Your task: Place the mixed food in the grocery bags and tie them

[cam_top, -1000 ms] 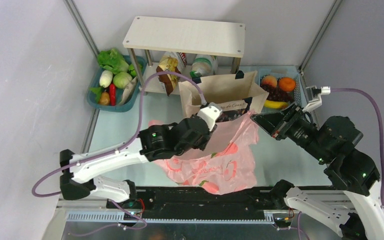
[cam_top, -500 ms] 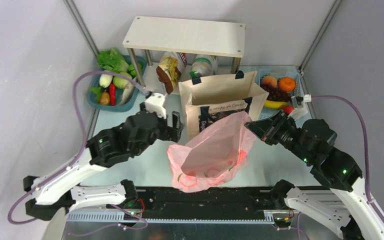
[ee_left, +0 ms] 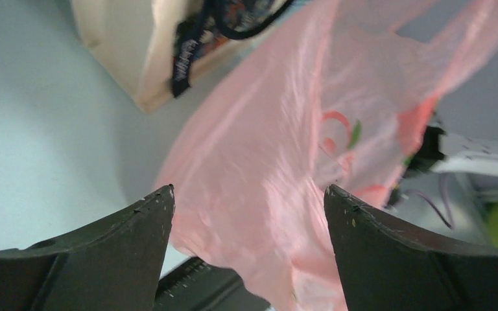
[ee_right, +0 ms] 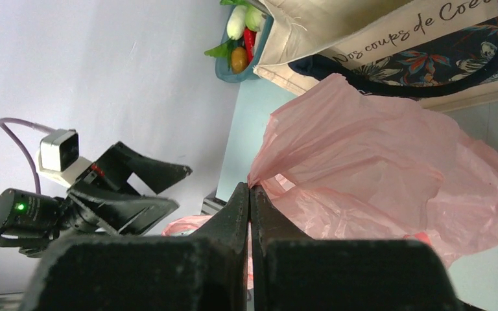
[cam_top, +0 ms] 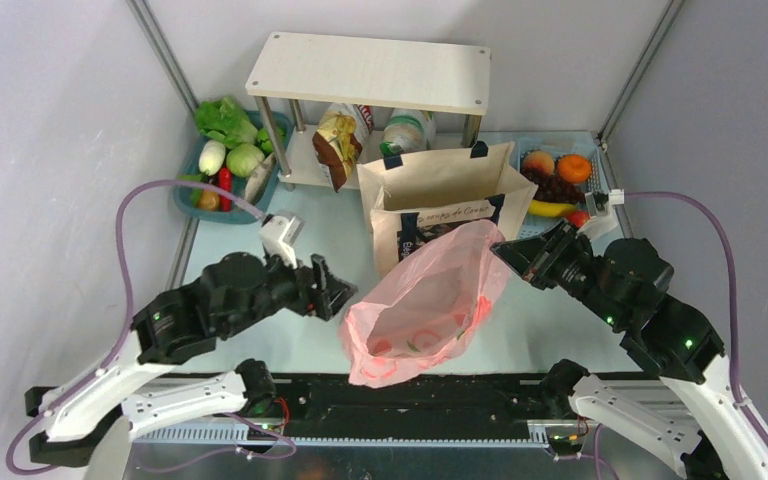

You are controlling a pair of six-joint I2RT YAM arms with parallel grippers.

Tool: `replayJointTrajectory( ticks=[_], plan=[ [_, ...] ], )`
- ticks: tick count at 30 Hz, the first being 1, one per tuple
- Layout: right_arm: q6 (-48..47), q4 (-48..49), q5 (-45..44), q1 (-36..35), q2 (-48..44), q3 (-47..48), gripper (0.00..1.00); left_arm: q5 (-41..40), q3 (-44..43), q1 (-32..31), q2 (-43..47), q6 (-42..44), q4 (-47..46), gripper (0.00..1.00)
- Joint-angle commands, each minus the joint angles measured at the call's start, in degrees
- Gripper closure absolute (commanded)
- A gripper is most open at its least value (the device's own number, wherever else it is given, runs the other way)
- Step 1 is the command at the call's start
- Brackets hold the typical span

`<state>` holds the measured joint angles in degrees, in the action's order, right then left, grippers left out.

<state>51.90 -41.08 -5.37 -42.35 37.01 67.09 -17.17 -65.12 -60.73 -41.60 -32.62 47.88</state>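
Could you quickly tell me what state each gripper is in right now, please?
Left gripper: open, holding nothing.
Right gripper: closed on the rim of the pink bag.

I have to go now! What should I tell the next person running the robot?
Left gripper: open, empty, beside the pink bag.
Right gripper: shut on the pink bag's rim, holding it up.
Canvas tote: stands behind the pink bag.
Food: grapes and banana in the right basket, radish in the left basket, crisp packet under the shelf.
Done: pink bag's mouth is open; no food visible inside.
Left: bag the food, tie both bags.
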Motion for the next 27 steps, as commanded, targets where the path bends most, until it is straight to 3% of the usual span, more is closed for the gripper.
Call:
replayJointTrajectory(
  ticks=[1, 6, 12, 16, 22, 24, 27],
  plan=[
    [0.15, 1.68, -1.02, -0.18, 0.98, -0.12, 1.0, 11.7, 1.78, 0.26, 7.68, -7.31, 0.48, 0.12],
    [0.23, 4.09, -0.85, -0.7, 1.36, -1.36, 1.0, 13.99, 1.64, 0.26, 12.52, -10.97, 2.7, 0.14],
    [0.49, 5.33, -0.87, -1.26, 2.53, -1.43, 1.0, 16.06, 2.56, -1.87, 9.16, -15.16, 2.67, 0.17],
    [0.61, 5.27, -1.07, -1.47, 2.79, -1.39, 1.0, 6.09, 0.66, -9.63, 6.93, -16.58, 2.59, 0.17],
    [0.54, 5.17, -1.46, -1.68, 2.18, -1.41, 1.0, -0.23, -3.31, -17.75, -0.15, -17.03, 2.31, 0.17],
    [0.59, 4.84, -1.75, -1.65, 1.78, -1.42, 1.0, -2.17, -4.2, -19.2, -2.14, -17.04, 2.31, 0.19],
    [0.69, 4.17, -2.12, -1.68, 1.19, -1.39, 1.0, -5.41, -4.15, -20.31, -4.17, -16.89, 2.32, 0.32]
  ],
)
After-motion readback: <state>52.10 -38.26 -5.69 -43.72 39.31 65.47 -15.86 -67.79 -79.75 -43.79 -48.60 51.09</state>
